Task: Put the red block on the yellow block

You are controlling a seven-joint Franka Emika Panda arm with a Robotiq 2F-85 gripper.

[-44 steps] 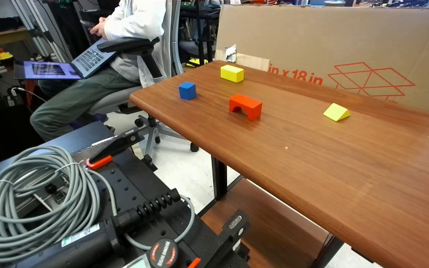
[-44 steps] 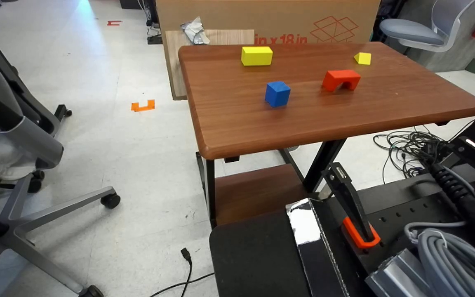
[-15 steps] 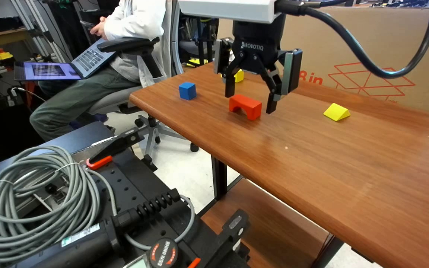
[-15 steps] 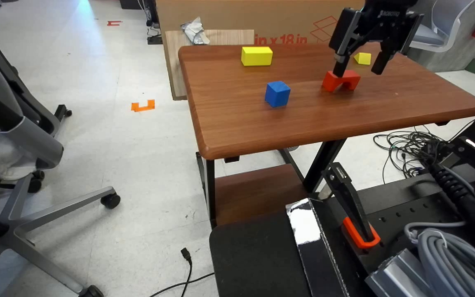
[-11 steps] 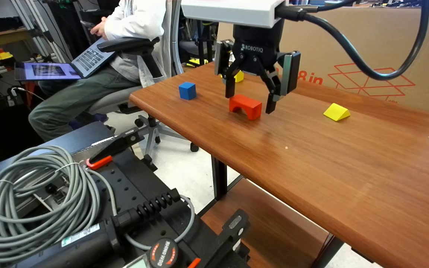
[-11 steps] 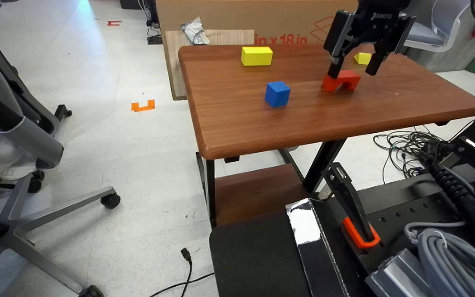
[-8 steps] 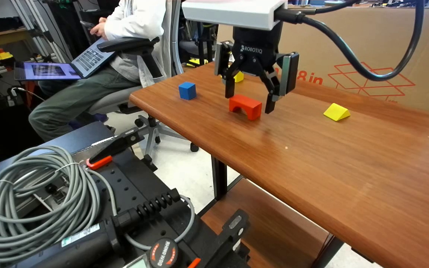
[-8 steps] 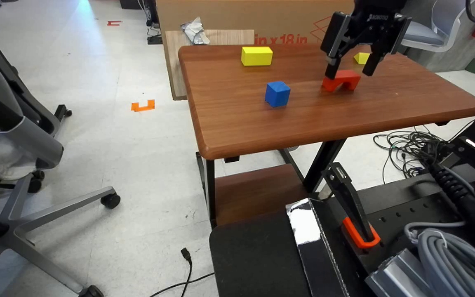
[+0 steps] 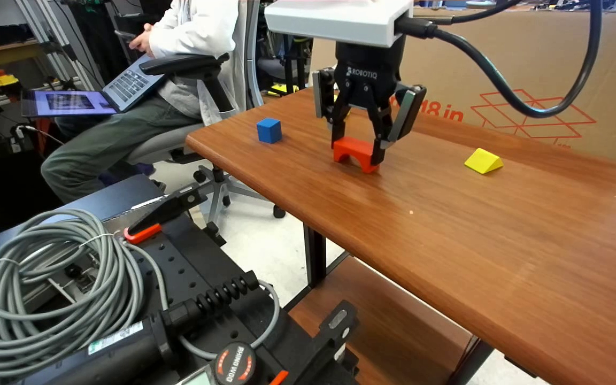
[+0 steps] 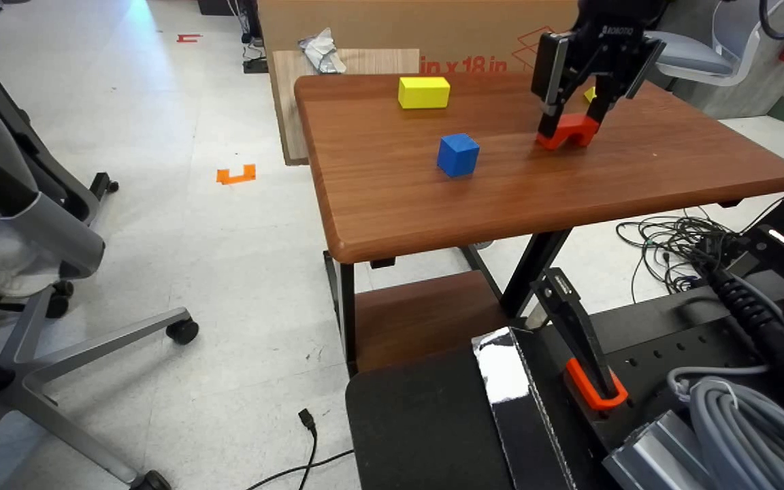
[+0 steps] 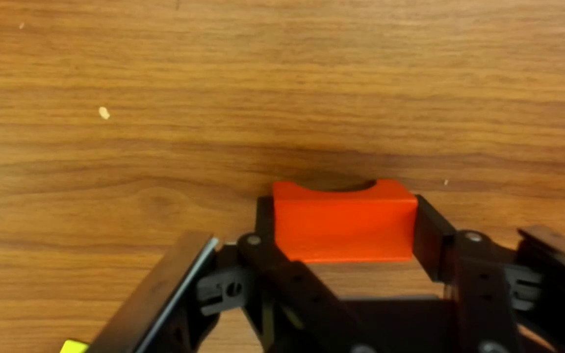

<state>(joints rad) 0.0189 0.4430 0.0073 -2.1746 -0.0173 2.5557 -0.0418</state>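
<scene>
The red block (image 9: 355, 151), a low arch, is clamped end to end by my gripper (image 10: 573, 124); it appears to rest on the tabletop. In the wrist view the red block (image 11: 345, 228) fills the gap, and both black fingers (image 11: 429, 235) press its short ends. Its notch faces down toward the wood. Toward the back of the table, well apart from the arm, the boxy yellow block (image 10: 424, 92) lies on its long side. In an exterior view my gripper (image 9: 357, 152) covers most of that yellow block.
A blue cube (image 9: 269, 130) stands nearer the table's end. A smaller yellow wedge (image 9: 483, 161) lies on the far side of the gripper, its corner (image 11: 73, 347) showing in the wrist view. Cardboard (image 9: 527, 64) rises behind the brown table (image 10: 392, 184).
My arm came in from out of view and lowered over the red block. The open fingers have since come together on its ends, nudging it slightly.
</scene>
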